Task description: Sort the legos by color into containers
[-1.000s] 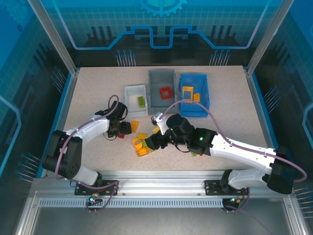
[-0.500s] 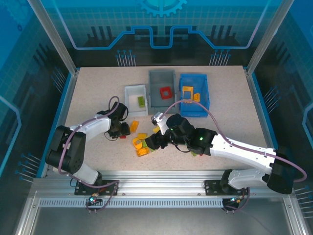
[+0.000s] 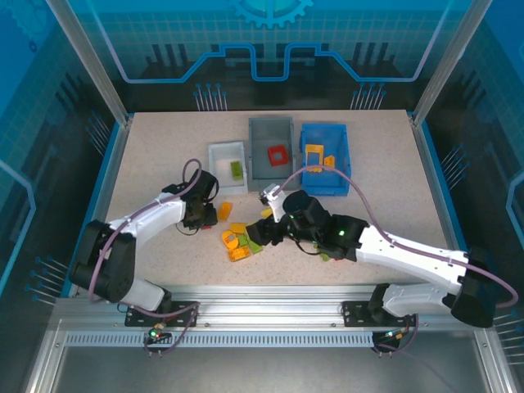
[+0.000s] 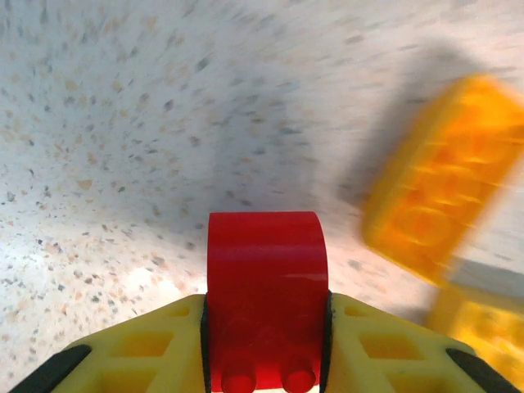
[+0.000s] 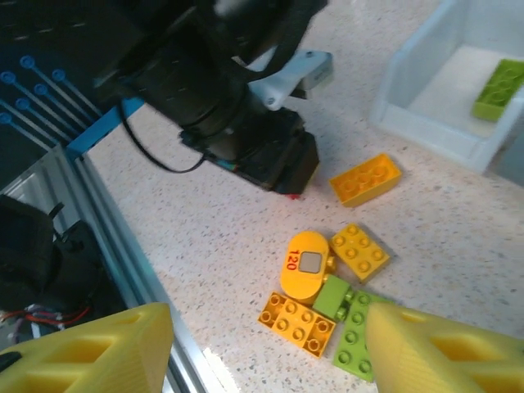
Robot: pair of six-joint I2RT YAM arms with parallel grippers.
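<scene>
My left gripper (image 4: 266, 327) is clenched on a red brick (image 4: 266, 270). In the left wrist view the brick sits upright between the two yellow fingers (image 4: 147, 344) and touches both, with the speckled desk (image 4: 123, 123) close beneath it. Just right of that gripper lies a blurred orange brick (image 4: 442, 180), tilted, and a second orange piece (image 4: 483, 327) sits at the lower right edge.

My right gripper (image 5: 262, 327) is released: its fingers stand wide apart with nothing between them. It hangs over a small heap of bricks. Straight ahead of it are a rounded orange piece marked 120 (image 5: 304, 264), a square orange brick (image 5: 360, 250) touching that one, an orange six-stud brick (image 5: 296, 319), a small green brick (image 5: 332, 296) and a lime green plate (image 5: 356, 340). Beyond the heap lies a longer orange brick (image 5: 365, 179), just beside the left arm's black wrist (image 5: 262, 160).

From above, the white bin (image 3: 228, 151) beyond the left gripper holds a lime green brick (image 3: 237, 169). The grey bin (image 3: 270, 127) next to it holds a red frame brick (image 3: 278, 155). The blue bin (image 3: 336, 184), beyond the right gripper, holds orange pieces (image 3: 314, 152).
</scene>
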